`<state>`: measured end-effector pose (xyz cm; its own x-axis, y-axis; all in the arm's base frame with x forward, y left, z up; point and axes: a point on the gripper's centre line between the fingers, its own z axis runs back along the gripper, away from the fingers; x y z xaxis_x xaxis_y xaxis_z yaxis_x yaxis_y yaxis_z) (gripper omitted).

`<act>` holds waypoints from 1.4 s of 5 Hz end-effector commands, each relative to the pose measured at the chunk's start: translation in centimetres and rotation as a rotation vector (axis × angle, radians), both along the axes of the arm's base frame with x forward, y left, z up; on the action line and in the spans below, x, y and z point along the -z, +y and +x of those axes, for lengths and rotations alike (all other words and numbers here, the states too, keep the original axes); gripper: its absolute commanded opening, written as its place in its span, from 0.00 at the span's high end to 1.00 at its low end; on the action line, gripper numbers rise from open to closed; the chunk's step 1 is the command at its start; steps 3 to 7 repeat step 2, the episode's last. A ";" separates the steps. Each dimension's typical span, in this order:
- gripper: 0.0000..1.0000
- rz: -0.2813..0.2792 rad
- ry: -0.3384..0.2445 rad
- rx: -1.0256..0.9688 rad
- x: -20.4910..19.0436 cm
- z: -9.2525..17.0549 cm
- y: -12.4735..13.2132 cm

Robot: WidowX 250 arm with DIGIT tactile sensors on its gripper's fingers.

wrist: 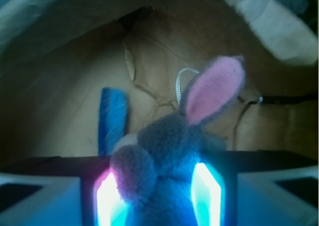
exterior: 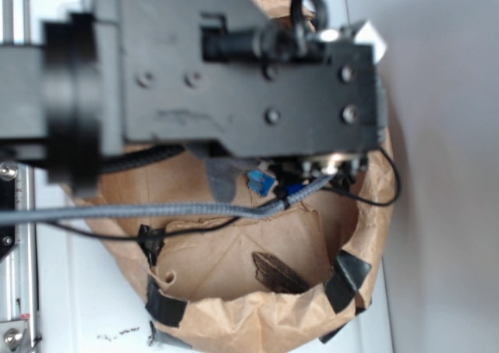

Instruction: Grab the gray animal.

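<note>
My gripper (wrist: pixel 158 193) is clamped on the small dark-gray plush animal with a pink-lined ear (wrist: pixel 164 151), jaws closed against both sides of its fuzzy body, the two translucent glowing fingers (wrist: pixel 207 191) pressing in at lower center of the wrist frame. The toy fills the gap between them, its rounded gray body bulging up above the finger tops and its one big ear sticking up and to the right toward the upper middle of the frame. A pale patch shows on the toy's left side, too blurred to name. Behind it, left of center, the blue rectangular sponge (wrist: pixel 112 118) lies on the crumpled brown paper lining (wrist: pixel 60 106), apart from the toy and from my fingers. A thin whitish wire loop (wrist: pixel 182 81) sits on the paper just behind the ear. In the exterior view my black arm (exterior: pixel 234 65) stretches across the top half of the frame, blurred and close to the lens, wrist end at the right over the brown paper-lined basket (exterior: pixel 257 314) with black tape patches (exterior: pixel 347 279) on its rim. A gray braided cable (exterior: pixel 156 210) runs from left edge toward center under the arm. Gripper and toy are mostly hidden below the arm there; only the toy's gray ear and bits of blue (exterior: pixel 261 183) show.
</note>
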<state>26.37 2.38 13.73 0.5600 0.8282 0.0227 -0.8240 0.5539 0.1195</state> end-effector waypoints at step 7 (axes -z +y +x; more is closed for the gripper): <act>1.00 -0.090 -0.133 0.162 -7.0 -2.0 3.6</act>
